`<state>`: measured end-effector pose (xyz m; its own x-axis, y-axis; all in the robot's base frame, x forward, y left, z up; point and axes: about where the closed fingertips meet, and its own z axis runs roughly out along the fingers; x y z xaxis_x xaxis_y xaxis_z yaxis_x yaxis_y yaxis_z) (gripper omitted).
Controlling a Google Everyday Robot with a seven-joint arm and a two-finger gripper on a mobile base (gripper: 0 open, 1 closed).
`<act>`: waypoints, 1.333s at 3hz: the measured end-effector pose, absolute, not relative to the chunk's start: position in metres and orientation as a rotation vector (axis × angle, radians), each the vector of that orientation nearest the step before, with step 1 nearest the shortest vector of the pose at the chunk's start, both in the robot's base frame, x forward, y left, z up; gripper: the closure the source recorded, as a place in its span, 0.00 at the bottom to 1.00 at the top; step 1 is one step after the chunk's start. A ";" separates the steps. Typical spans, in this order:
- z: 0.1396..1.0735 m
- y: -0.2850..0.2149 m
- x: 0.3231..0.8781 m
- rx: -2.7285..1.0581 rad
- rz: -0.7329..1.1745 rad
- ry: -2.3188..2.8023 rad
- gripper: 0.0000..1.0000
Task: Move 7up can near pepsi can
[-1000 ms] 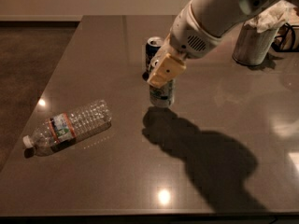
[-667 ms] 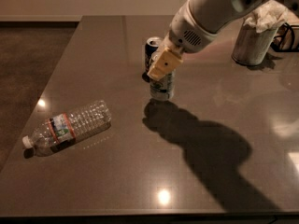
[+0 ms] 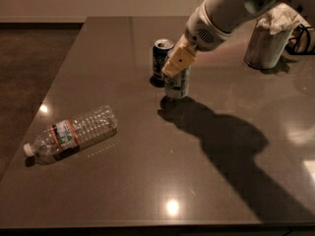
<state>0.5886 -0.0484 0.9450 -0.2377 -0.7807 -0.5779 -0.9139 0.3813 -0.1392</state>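
Gripper in the camera view comes down from the upper right and is letting go of the top of the 7up can, which stands upright just beside the pepsi can, near the far middle of the worktop. I judge the placing is nearly done: let go gently, and do not knock the blue can. The writing on both cans and on the lying water bottle cannot be read.
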 end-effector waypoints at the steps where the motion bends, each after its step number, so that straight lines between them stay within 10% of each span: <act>1: 0.934 -0.052 0.602 -1.423 0.334 2.097 0.61; 4: 0.923 -0.053 0.609 -1.410 0.373 2.106 0.00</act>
<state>0.6093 -0.0530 0.9234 -0.2801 -0.7512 -0.5976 -0.9109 0.4046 -0.0817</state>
